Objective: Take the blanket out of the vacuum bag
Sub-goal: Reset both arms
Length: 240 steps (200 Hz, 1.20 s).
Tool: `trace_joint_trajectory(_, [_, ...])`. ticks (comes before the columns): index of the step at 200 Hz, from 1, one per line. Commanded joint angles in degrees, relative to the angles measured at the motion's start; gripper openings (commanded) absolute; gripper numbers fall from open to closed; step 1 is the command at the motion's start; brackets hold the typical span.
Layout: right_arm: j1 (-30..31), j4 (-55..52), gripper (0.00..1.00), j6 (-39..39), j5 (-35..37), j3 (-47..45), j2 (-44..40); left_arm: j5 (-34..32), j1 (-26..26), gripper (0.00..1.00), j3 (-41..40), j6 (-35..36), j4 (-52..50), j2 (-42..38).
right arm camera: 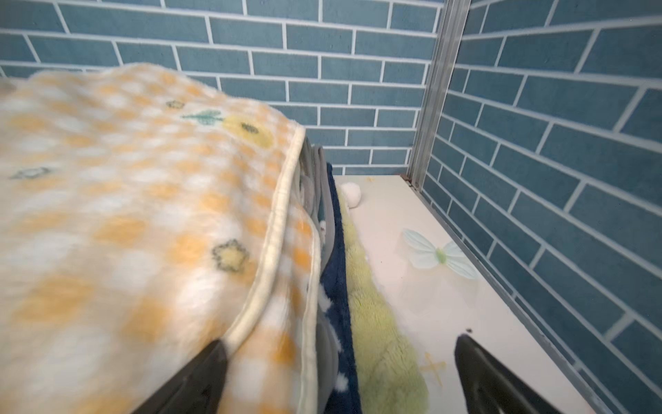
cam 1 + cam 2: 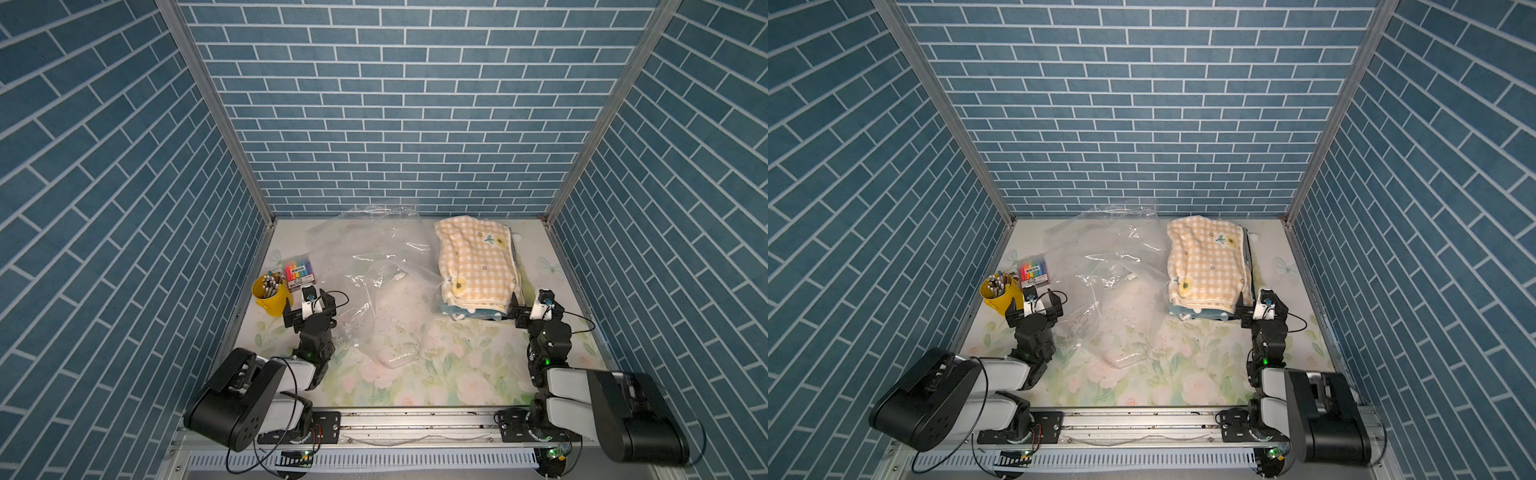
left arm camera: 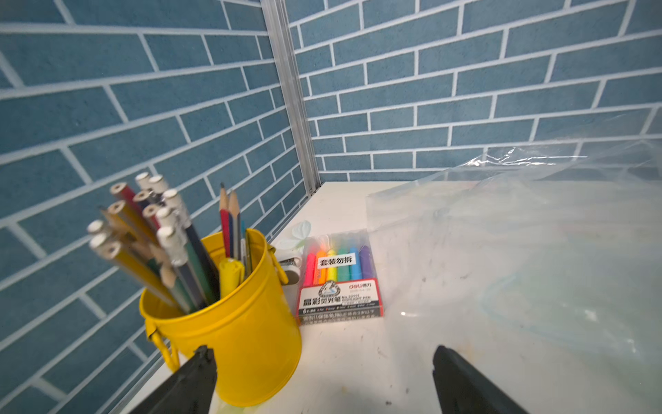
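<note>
**Right gripper (image 1: 338, 362) spread wide at the blanket's (image 2: 476, 257) corner**

We see the vacuum bag (image 2: 374, 266) sprawled flat and clear, apparently empty. Its long axis runs from the arms' side toward the back wall. Just beside the bag's right edge lies the yellow checked blanket, folded, its length parallel to the bag. It tops a stack of other folded blankets (image 1: 335, 286). We judge the task not yet done. At the stack's corner nearest the arms, on the side away from the bag, the right gripper stands with jaws apart and clamps nothing. One finger (image 1: 211, 362) sits right at the hem. That arm is the nearer one. Off the bag's left edge, the left gripper (image 3: 322, 362) also gapes empty.
</note>
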Motion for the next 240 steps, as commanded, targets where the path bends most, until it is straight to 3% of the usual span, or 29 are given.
trace_joint_trajectory(1, [-0.07, 29.13, 0.99, -0.25, -0.17, -4.72, 11.43, 8.55, 2.76, 0.99, 2.76, 2.33, 4.07, 1.42])
trace_joint_trajectory(20, [0.02, 28.94, 0.99, -1.30, -3.32, -3.37, 13.18, 8.06, 3.65, 1.00, -0.19, 2.39, 12.34, 3.17])
trace_joint_trajectory(37, [-0.21, 23.62, 0.99, 0.74, 1.08, -2.46, 10.31, 6.41, 4.91, 1.00, -2.39, 0.13, 17.22, 4.47])
trace_joint_trajectory(51, [-0.97, 21.74, 0.99, 0.35, -2.24, -0.95, 11.25, 7.42, 6.49, 0.99, -2.58, -0.88, 20.91, 7.31])
trace_joint_trajectory(67, [-0.97, 25.19, 0.99, -0.69, -5.01, -0.89, 14.14, 12.14, 8.97, 0.99, -1.69, -3.24, 14.76, 5.12])
trace_joint_trajectory(83, [-0.97, 22.58, 0.99, 0.49, -1.34, -0.61, 12.98, 14.53, 11.25, 0.99, -0.88, -3.52, 19.91, 10.93])
trace_joint_trajectory(91, [-1.05, 22.75, 0.99, 0.76, -1.30, -0.37, 13.33, 15.67, 11.27, 0.99, 1.13, -4.67, 11.63, 8.75])
trace_joint_trajectory(119, [-1.01, 5.84, 0.99, 1.29, 0.16, 7.13, 11.52, 21.66, 14.67, 1.00, 4.08, -6.79, 6.11, 8.71])
trace_joint_trajectory(133, [0.38, -0.88, 0.99, 0.24, 2.37, 11.07, 11.99, 21.68, 14.72, 1.00, 3.92, -6.77, 6.46, 8.81])
trace_joint_trajectory(240, [1.17, -0.55, 0.99, -0.33, 3.43, 11.12, 12.25, 23.43, 14.80, 1.00, 4.36, -6.19, 6.23, 9.21])
